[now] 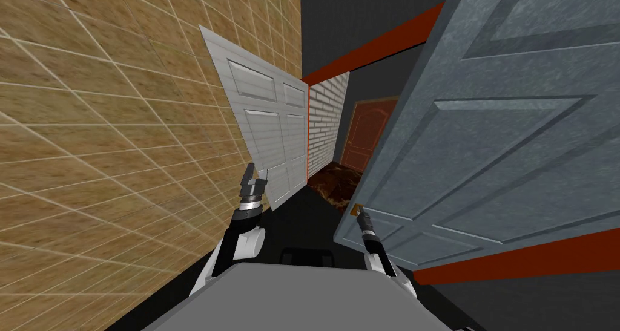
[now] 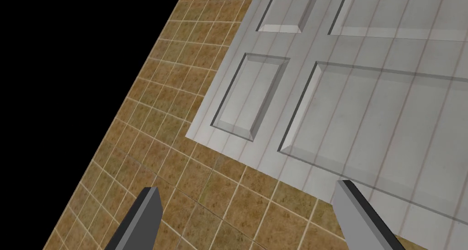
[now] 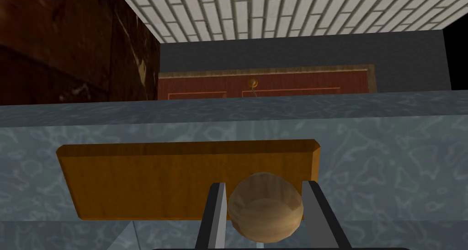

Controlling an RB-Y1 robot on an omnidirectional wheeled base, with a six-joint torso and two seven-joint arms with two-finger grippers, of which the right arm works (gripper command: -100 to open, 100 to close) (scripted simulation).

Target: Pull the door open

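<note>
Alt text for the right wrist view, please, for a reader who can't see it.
The right gripper is shut on a round tan knob, one finger pressing each side. The knob sits on an orange-brown plate fixed to a blue-grey door. Past the door's edge are a reddish-brown door and a white brick wall.

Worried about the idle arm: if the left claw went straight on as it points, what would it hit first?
Probably the white door, near its corner by the tiled wall. The open left claw aims close to that border, so it might be the wall instead.
</note>
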